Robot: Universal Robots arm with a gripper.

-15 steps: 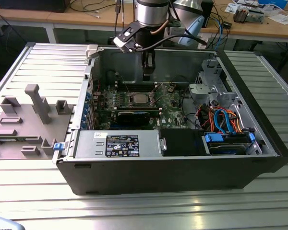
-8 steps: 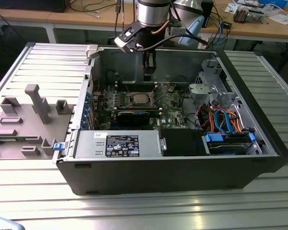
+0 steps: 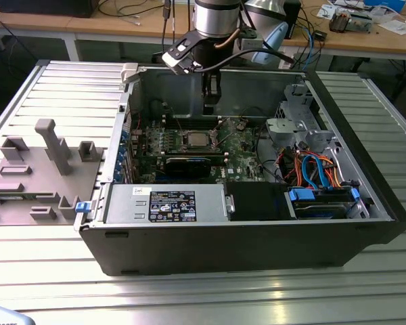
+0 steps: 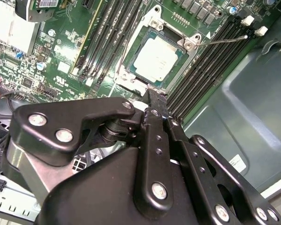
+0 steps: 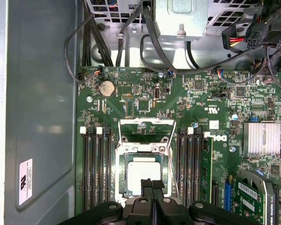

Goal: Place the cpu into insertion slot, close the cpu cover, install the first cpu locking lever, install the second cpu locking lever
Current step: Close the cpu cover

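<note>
Observed: the cpu [image 5: 143, 176] lies flat in the insertion slot [image 5: 145, 147] on the green motherboard [image 5: 145, 93], silver top showing. The cpu cover [image 5: 146, 123] stands raised on the side of the socket away from the arm, so the chip is not yet under it. A thin locking lever [image 4: 225, 40] juts free beside the memory slots.

The gripper [image 5: 152, 183] hangs well above the socket, jaws pinched together with nothing between them. In the first wrist view the tips overlap the chip's near border, but they do not touch it.

Assessment: the step in hand appears to be closing the cover. It is best done with the clenched tips used as a pusher on the frame's free edge — never on the chip's top — with the loose lever kept out from under the plate.
</note>
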